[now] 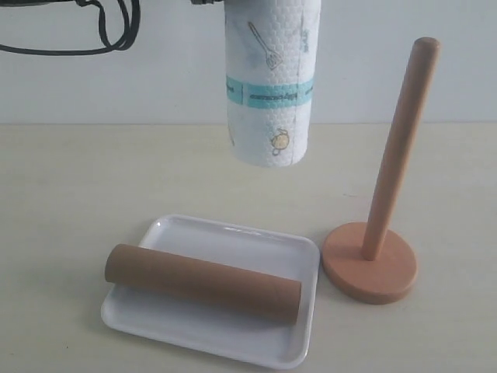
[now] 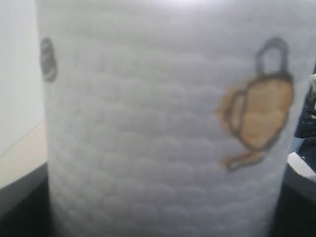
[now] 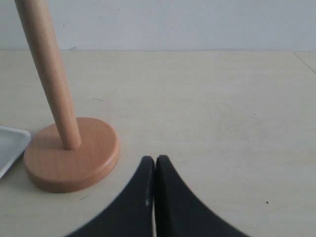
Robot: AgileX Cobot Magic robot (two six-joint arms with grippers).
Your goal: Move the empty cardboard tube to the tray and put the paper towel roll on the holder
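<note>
The paper towel roll [image 1: 270, 85] hangs upright in the air above the far side of the tray [image 1: 233, 235], to the left of the holder's dowel. It fills the left wrist view [image 2: 163, 128], where my left gripper [image 2: 163, 215] is shut on it, with dark fingers [image 2: 22, 210] showing at either side. The empty cardboard tube [image 1: 203, 282] lies across the white tray. The wooden holder [image 1: 371, 268] stands bare to the right of the tray. My right gripper [image 3: 155, 162] is shut on nothing, well above the table, back from the holder.
Black cables [image 1: 101, 31] loop at the top left against the pale wall. A corner of the tray [image 3: 9, 144] shows beside the holder base in the right wrist view. Bare beige table surrounds the tray and holder.
</note>
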